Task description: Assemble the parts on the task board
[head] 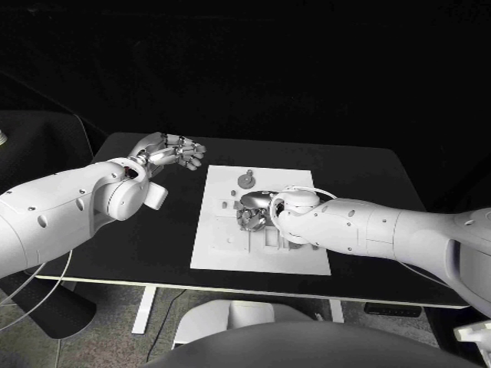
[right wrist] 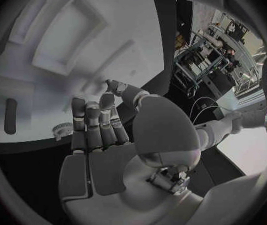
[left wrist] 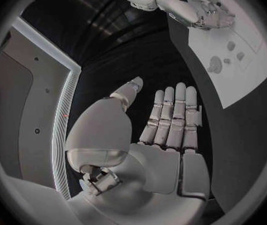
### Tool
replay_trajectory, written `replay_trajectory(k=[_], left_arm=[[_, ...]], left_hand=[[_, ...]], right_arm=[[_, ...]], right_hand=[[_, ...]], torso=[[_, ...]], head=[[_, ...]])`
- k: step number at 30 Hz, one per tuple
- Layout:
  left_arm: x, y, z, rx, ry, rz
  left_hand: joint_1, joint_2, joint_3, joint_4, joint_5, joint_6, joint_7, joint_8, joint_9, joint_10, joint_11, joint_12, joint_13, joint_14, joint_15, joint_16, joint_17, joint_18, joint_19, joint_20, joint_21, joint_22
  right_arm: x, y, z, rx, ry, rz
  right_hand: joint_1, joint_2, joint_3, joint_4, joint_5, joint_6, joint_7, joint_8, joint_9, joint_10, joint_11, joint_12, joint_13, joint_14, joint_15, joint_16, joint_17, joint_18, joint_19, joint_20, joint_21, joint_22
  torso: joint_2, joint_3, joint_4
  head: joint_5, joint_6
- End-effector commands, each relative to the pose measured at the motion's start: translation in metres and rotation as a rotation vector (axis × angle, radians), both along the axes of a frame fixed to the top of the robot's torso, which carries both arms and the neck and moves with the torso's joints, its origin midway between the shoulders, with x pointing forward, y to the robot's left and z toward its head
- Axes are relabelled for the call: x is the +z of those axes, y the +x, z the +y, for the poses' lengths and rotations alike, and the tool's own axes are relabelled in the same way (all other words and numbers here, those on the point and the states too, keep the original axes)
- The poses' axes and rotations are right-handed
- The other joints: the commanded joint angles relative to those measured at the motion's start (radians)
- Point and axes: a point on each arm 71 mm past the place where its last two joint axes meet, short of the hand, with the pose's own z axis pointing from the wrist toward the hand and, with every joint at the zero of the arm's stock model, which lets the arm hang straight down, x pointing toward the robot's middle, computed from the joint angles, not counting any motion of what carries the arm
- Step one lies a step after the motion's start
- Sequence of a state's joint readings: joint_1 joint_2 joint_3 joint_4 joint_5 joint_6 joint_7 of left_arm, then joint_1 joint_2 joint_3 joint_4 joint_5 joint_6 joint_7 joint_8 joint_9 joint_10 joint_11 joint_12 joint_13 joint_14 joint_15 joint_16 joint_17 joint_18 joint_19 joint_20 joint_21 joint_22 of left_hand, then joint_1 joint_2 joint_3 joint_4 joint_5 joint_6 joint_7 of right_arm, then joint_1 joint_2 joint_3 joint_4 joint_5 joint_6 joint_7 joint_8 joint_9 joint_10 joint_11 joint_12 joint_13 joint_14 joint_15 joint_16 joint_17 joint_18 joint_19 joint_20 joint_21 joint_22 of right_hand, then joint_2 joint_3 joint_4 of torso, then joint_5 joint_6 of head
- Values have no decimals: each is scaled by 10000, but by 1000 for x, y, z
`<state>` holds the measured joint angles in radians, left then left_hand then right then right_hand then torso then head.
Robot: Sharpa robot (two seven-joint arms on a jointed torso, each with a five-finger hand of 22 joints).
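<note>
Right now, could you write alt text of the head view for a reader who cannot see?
The right hand reaches over the white task board on a black table. The left hand hovers open beside the board's far corner.

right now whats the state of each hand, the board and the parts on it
left hand: open, holds nothing, over the table beside the board
right hand: over the board's middle, fingers pointing down at it; whether it holds a part cannot be told
task board: flat on the table
grey part: lying on the board near its far edge, untouched
</note>
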<state>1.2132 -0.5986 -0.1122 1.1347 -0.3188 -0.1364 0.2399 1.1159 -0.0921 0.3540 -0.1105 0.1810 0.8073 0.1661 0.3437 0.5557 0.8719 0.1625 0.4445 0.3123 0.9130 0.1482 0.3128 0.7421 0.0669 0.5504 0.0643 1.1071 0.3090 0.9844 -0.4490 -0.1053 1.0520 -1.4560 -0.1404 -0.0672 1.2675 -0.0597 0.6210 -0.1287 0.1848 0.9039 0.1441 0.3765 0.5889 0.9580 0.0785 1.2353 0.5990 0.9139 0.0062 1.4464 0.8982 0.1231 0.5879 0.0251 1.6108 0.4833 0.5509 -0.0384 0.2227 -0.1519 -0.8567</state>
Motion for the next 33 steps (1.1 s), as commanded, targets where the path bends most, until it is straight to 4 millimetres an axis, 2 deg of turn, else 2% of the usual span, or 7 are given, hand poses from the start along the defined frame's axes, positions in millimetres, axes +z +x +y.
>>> replay_trajectory(k=[1, 3, 10, 12, 16, 21, 33], left_arm=[[2, 0, -2, -67, -116, -39], [2, 0, -2, -74, -118, -37], [2, 0, -3, -95, -119, -22], [2, 0, -3, -99, -118, -16], [1, 0, -3, -95, -112, -6], [1, 0, -3, -94, -111, -7], [1, 0, -2, -73, -101, -3]], left_hand=[[86, 51, -76, 2, 38, -64, -10, -45, -13, -99, 0, -64, -12, -38, -7, -32, -16, -55, -68, 5, -34, 12], [86, 51, -76, 2, 38, -65, -10, -46, -14, -100, 0, -66, -12, -38, -7, -33, -17, -55, -68, 5, -35, 13], [87, 52, -77, 3, 38, -67, -10, -48, -14, -105, 1, -70, -12, -37, -7, -34, -18, -56, -68, 5, -37, 13], [87, 53, -77, 3, 38, -68, -10, -49, -14, -106, 1, -72, -12, -37, -7, -34, -19, -56, -68, 5, -37, 14], [87, 53, -78, 4, 38, -69, -10, -50, -15, -109, 1, -75, -13, -36, -7, -35, -19, -56, -68, 6, -39, 14], [87, 54, -78, 5, 38, -71, -10, -51, -15, -111, 2, -77, -13, -36, -6, -36, -20, -56, -67, 6, -40, 15], [88, 54, -80, 6, 38, -75, -9, -55, -16, -118, 2, -85, -14, -35, -6, -38, -23, -57, -67, 6, -44, 16]], right_arm=[[-2, -2, 2, 188, -150, 130], [-2, -2, 2, 211, -148, 141], [-4, -1, 1, 162, -219, 205], [-5, -1, 1, 139, -246, 231], [-7, -2, 0, 170, -305, 336], [-7, -2, 0, 150, -297, 330], [-4, -3, -2, 63, -75, 40]], right_hand=[[-47, -26, 26, 19, 21, 155, 107, 27, 17, 28, -3, 28, -17, 11, -8, 51, -10, 18, 53, -2, 60, -16], [-65, -53, 24, 17, 18, 146, 108, 19, 16, 25, -1, 25, -20, 8, -7, 49, -12, 17, 51, -1, 59, -17], [-357, -407, -27, 52, -7, -211, 153, -226, -61, -11, 19, 4, -59, -23, 23, 31, -40, 0, 42, 9, 59, -36], [-528, -555, -74, 71, -12, -608, 185, -461, -152, -67, 34, -4, -78, -58, 50, 18, -55, -3, 29, 4, 59, -49], [-822, -704, -269, 88, -25, -1212, 215, -729, -286, -171, 67, 9, -91, -118, 99, 4, -73, -15, 1, -5, 73, -59], [-982, -753, -476, 57, -30, -1551, 233, -821, -353, -259, 88, 20, -94, -170, 129, -3, -80, -23, -39, -14, 80, -65], [-999, -758, -508, 50, -28, -1617, 243, -836, -366, -278, 90, 21, -95, -181, 135, -5, -81, -23, -46, -17, 81, -66]], torso=[[6, -4, -5], [7, -7, -4], [6, -12, 7], [3, -13, 17], [2, -11, 16], [2, -11, -1], [-1, -8, 2]], head=[[1, -2], [-4, -5], [-24, -33], [-35, -43], [-25, -45], [-13, -60], [-38, -28]])
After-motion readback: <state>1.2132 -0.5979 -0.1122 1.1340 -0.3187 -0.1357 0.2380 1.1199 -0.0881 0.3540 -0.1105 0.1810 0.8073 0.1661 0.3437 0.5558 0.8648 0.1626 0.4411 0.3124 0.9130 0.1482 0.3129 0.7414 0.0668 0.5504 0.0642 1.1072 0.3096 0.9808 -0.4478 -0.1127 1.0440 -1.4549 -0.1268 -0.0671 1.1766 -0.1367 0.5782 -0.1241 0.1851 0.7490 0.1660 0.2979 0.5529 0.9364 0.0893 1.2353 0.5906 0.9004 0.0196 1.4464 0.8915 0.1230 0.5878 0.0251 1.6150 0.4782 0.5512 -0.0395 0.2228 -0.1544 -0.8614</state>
